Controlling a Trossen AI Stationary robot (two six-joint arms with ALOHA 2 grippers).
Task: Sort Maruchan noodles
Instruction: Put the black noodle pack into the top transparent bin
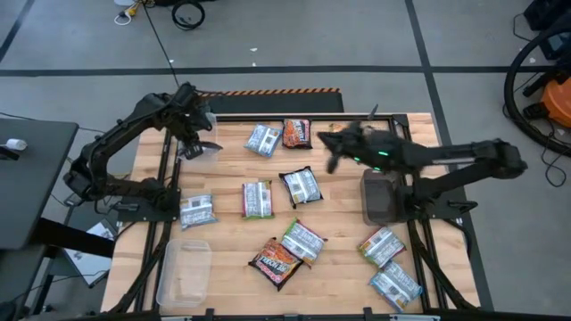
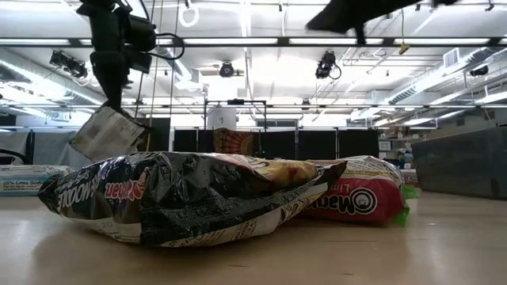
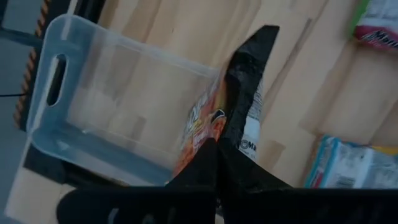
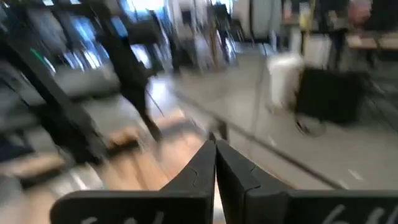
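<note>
Bins come first: a clear plastic bin sits at the table's front left corner with nothing visible inside it, a darker bin stands under the right arm's elbow near the right edge with contents I cannot make out, and a third clear bin lies at the far left corner, seen best from the left wrist, its floor bare. The left gripper hangs over the edge of that far-left bin, clenched on a dark brown-orange packet that dangles tilted in the air, as the low view also shows. The right gripper is raised above the table's far middle, fingers pressed together with nothing between them. Maruchan noodles lie scattered over the wooden table: two packets near the far edge, two across the middle, one at the left beside the arm's base, a brown-orange and a green-white packet overlapping at the front centre, and two more at the front right. From table height the front brown-orange packet blocks most of what lies behind it.
</note>
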